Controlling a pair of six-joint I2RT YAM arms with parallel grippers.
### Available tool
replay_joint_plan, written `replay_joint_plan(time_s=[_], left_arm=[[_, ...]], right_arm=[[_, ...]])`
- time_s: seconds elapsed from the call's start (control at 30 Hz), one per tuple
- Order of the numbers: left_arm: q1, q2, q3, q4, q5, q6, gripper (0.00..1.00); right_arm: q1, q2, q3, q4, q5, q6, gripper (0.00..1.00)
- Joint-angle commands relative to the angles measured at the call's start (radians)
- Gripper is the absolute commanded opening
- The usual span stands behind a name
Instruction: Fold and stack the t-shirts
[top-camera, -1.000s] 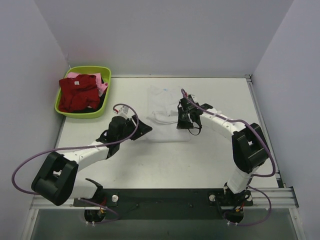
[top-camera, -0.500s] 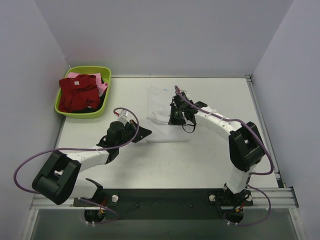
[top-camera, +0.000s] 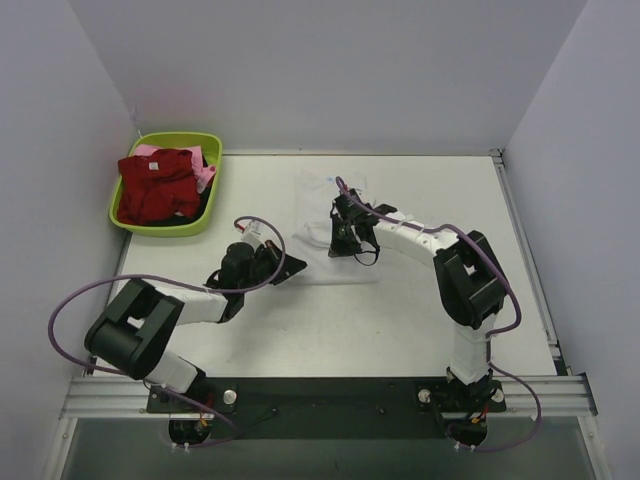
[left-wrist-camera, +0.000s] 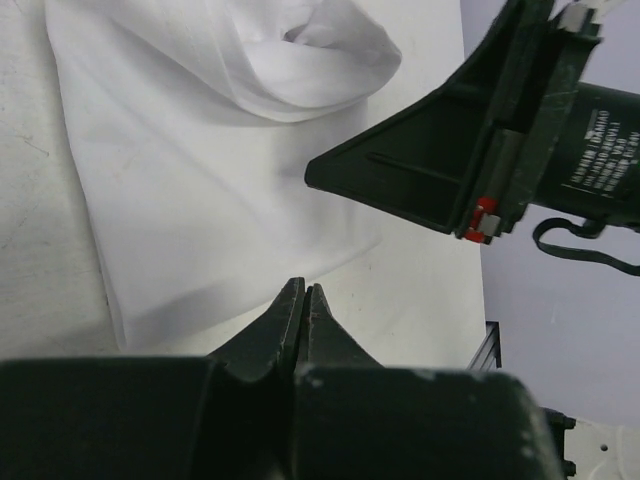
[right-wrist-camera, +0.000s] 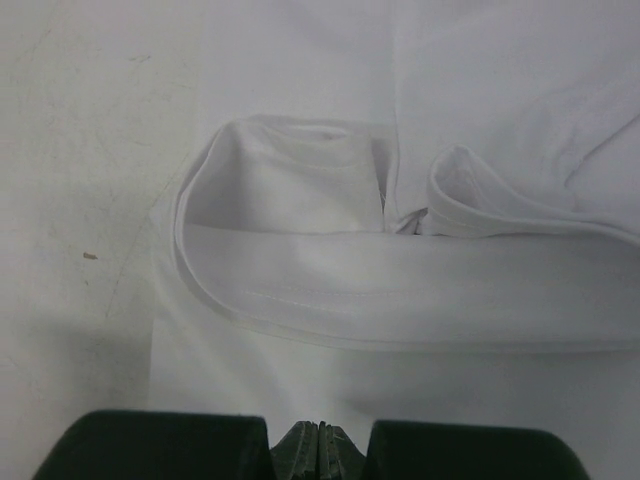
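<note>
T-shirt (top-camera: 320, 195), white, part-folded on table (top-camera: 250, 320) centre. Left gripper (left-wrist-camera: 303, 300) closed above near hem, right gripper (right-wrist-camera: 320, 432) closed beside rolled fold; both empty. Lower both and open them to grasp the cloth.

we look down on the white t-shirt (right-wrist-camera: 440, 100) lying on the pale table (right-wrist-camera: 70, 130). across its middle a thick hemmed fold curls into a loop at the left end. a small brown speck (right-wrist-camera: 90, 256) sits on the table beside it. at the bottom edge the right gripper (right-wrist-camera: 320, 435) has its fingertips pressed together.
</note>
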Motion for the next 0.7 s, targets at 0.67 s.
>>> replay_joint_plan(time_s=[0.67], left_arm=[[0.009, 0.522, 0.063, 0.591, 0.107, -0.069, 0.0]], right_arm=[[-0.006, 0.022, 0.064, -0.012, -0.011, -0.017, 0.0]])
